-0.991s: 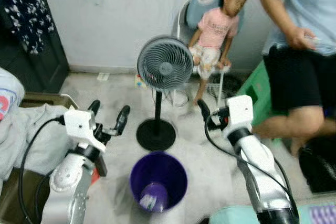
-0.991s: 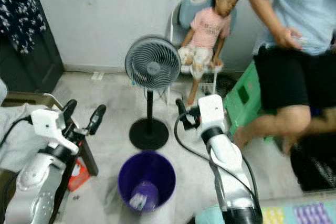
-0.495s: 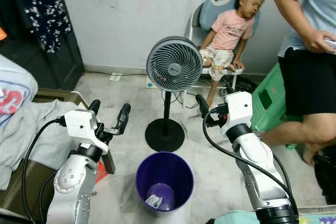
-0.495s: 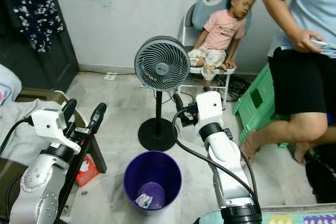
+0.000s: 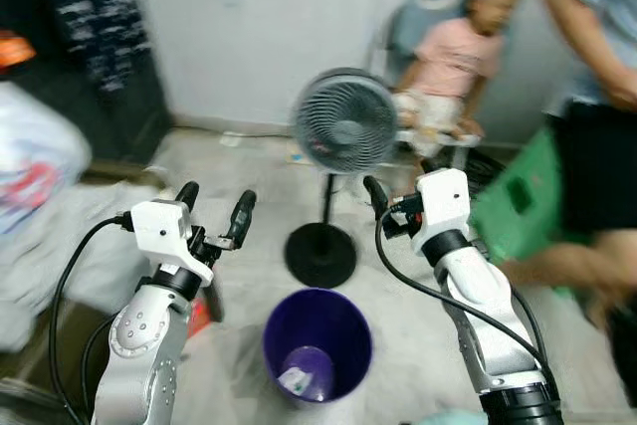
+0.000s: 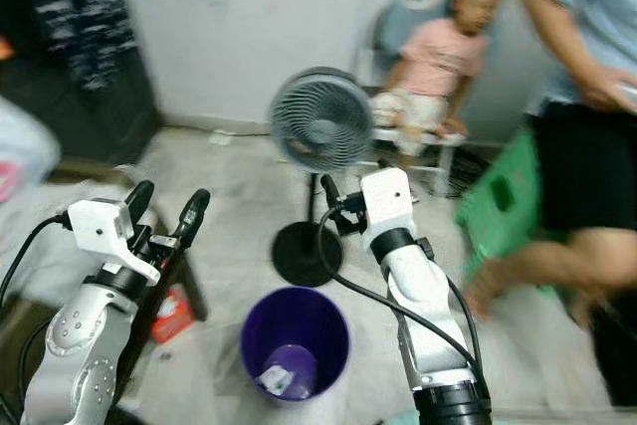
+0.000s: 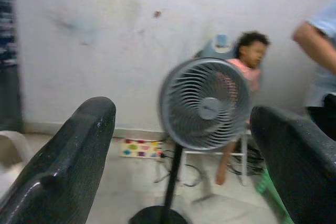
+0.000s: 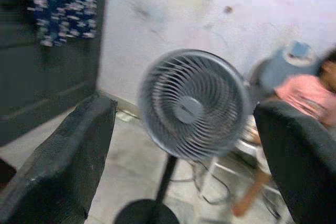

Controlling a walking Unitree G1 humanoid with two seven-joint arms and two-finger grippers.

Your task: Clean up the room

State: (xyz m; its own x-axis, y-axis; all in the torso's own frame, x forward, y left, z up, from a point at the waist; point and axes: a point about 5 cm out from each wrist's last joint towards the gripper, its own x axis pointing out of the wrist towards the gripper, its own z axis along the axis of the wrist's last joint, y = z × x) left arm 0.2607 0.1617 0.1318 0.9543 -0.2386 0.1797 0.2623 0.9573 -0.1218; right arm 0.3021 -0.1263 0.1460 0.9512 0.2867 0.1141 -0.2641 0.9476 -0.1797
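Both arms raised empty, left gripper (image 5: 213, 208) and right gripper (image 8: 184, 161) spread wide; round purple plastic bin (image 5: 318, 347) near the robot holds scraps; red packet (image 6: 172, 312) left on floor, cleanup looks unfinished.

A grey round pedestal fan (image 5: 345, 122) stands on its black disc base (image 5: 320, 255) on the pale tiled floor (image 5: 249, 171). Behind it a child in a pink shirt (image 5: 460, 55) sits on a chair. Beside a green plastic stool (image 6: 501, 206) is a person in black shorts (image 6: 587, 166).
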